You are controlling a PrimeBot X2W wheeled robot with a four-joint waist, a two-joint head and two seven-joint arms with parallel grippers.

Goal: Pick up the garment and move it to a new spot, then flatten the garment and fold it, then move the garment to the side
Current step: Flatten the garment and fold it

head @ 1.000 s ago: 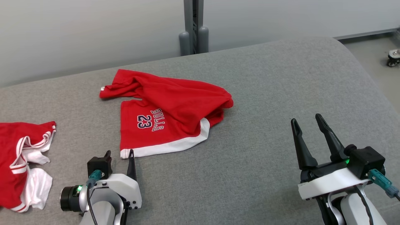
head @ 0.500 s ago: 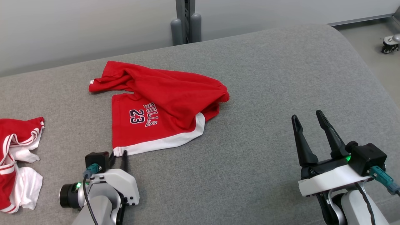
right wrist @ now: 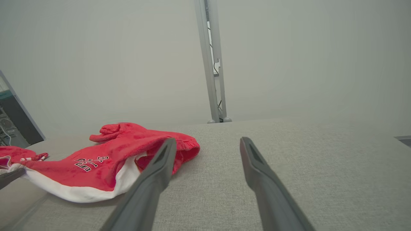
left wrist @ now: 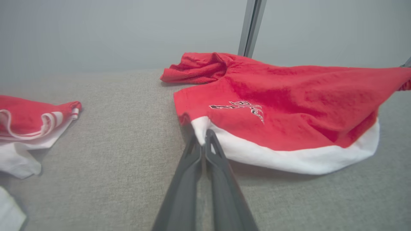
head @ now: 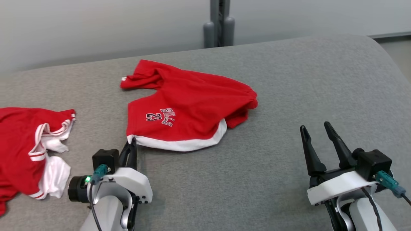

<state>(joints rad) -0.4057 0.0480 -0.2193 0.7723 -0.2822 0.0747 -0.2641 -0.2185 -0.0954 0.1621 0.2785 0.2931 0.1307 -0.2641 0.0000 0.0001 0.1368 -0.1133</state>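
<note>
Closing is the change: the left gripper, whose fingers stood spread on either side of the white hem a second ago, now has them pressed together on the hem's corner at 7 o'clock of the red shorts. That corner has come up off the grey padded surface, with a shadow now under the hem. The whole head view has also slid sideways, which is the camera turning, not the cloth travelling. The shorts lie near the middle of the surface, with the metal post at their 12 o'clock. The right gripper sits well apart at their 4 o'clock, its fingers wide and holding nothing, as before. In the left wrist view the gripper pinches a small white fold of the shorts, but how much fabric lies between the fingers is hidden. The printed lettering is squashed and hard to read there. In the right wrist view one finger of the right gripper covers part of the shorts. A second red-and-white garment lies at 9 o'clock of the shorts, cut off by the head view's edge.
</note>
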